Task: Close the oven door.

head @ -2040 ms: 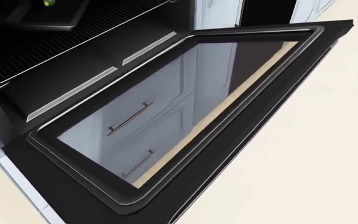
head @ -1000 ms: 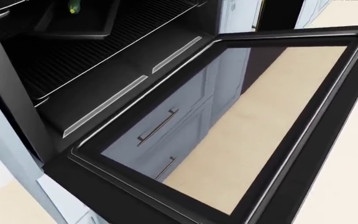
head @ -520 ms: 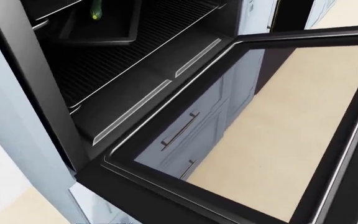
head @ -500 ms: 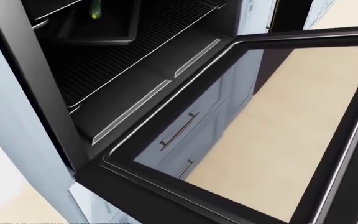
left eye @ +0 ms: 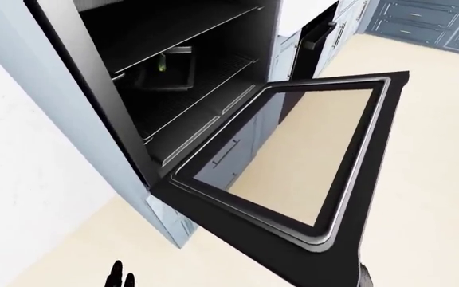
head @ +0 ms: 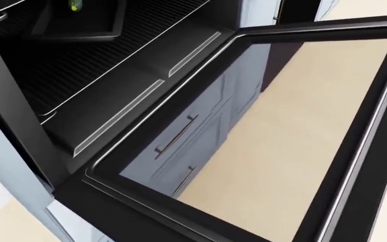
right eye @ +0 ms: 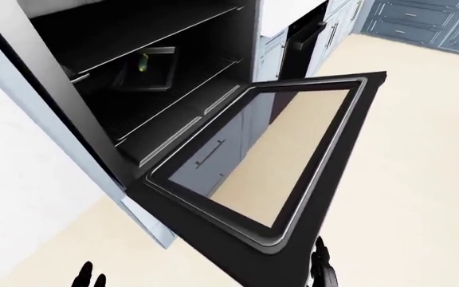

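Our right hand [right eye: 319,269] sits under the open door [right eye: 325,173], just below its free edge, placed to push up; finger spread we cannot tell.

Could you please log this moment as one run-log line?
oven door: open, flat | left hand: low, clear | right hand: at door's free edge | tray: inside

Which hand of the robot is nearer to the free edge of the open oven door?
The right hand: in the right-eye view it is just under the oven door's free edge at the bottom. The left hand is well off to the left, near the floor.
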Motion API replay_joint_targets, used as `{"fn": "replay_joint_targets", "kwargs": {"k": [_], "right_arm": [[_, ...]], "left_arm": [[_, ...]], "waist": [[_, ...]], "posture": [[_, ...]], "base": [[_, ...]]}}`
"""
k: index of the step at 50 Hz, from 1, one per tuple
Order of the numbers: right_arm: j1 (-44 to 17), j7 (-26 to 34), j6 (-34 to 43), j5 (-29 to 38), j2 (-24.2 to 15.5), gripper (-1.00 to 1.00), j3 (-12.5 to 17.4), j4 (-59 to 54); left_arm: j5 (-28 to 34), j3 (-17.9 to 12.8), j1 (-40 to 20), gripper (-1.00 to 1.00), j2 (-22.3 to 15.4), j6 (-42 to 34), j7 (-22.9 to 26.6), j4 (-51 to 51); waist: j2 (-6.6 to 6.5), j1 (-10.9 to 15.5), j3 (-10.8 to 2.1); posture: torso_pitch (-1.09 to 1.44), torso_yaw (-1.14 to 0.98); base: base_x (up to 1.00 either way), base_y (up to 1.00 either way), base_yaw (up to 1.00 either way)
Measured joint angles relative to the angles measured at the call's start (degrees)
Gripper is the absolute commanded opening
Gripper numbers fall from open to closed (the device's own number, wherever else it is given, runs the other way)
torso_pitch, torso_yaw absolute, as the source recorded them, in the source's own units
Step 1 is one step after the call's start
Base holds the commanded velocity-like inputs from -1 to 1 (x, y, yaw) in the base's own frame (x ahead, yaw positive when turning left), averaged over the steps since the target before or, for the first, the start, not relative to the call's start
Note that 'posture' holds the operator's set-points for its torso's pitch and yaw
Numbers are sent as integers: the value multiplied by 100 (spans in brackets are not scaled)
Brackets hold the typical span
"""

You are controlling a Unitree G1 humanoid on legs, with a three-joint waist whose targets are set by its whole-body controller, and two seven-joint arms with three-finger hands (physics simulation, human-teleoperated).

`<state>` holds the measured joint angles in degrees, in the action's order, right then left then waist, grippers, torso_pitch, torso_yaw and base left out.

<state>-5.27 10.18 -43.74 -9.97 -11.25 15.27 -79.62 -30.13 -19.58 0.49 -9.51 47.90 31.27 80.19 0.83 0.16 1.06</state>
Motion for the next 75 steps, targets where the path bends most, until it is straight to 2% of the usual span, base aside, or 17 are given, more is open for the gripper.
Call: {"fn": "replay_joint_targets", "kwargs": {"k": [6, 13, 21, 27, 30, 37, 45, 57, 69, 75], "right_arm": [[-122, 285, -181, -306, 13, 100, 44, 32], [-232, 740, 173, -804, 12, 100, 143, 66], [-470, 1432, 125, -1377, 86, 100, 73, 239], [-575, 2242, -78, -2216, 112, 100, 156, 872], [-394, 2449, 275, -2676, 133, 100, 100, 1638], [231, 2198, 1535, -3046, 273, 100, -91, 3363], [733, 1601, 3039, -2850, 410, 100, -57, 5521], [917, 1108, 4590, -2058, 618, 100, -294, 7495], [853, 733, 5800, -1496, 756, 100, -626, 8839], [665, 417, 6700, -1358, 769, 100, -792, 9768]], "left_arm": [[16, 66, -42, 100, 12, 181, 186, -11], [-28, 24, -58, 100, -13, 234, 249, -19], [-144, -10, -76, 100, -9, 189, 335, -1], [-193, -17, -82, 100, -3, 183, 351, -12], [-206, -6, -77, 100, 0, 173, 339, -9], [-277, -18, -85, 100, 15, 132, 430, -11], [-322, 5, -83, 100, 18, 131, 447, -14], [-338, 8, -88, 100, 22, 113, 471, -8], [-331, 16, -90, 100, 34, 102, 461, -8], [-329, 11, -86, 100, 33, 96, 467, -8]], "waist": [[22, -30, -7], [31, -38, -4], [-13, -49, 31], [-36, -46, 0], [-31, -45, -14], [-31, -33, -1], [-61, -27, 16], [-49, -25, -35], [-53, -26, -66], [-64, -23, -74]], "posture": [[0, 0], [0, 0], [0, 0], [0, 0], [0, 0], [0, 0], [0, 0], [0, 0], [0, 0], [0, 0]], "base": [[0, 0, 0], [0, 0, 0], [0, 0, 0], [0, 0, 0], [0, 0, 0], [0, 0, 0], [0, 0, 0], [0, 0, 0], [0, 0, 0], [0, 0, 0]]}}
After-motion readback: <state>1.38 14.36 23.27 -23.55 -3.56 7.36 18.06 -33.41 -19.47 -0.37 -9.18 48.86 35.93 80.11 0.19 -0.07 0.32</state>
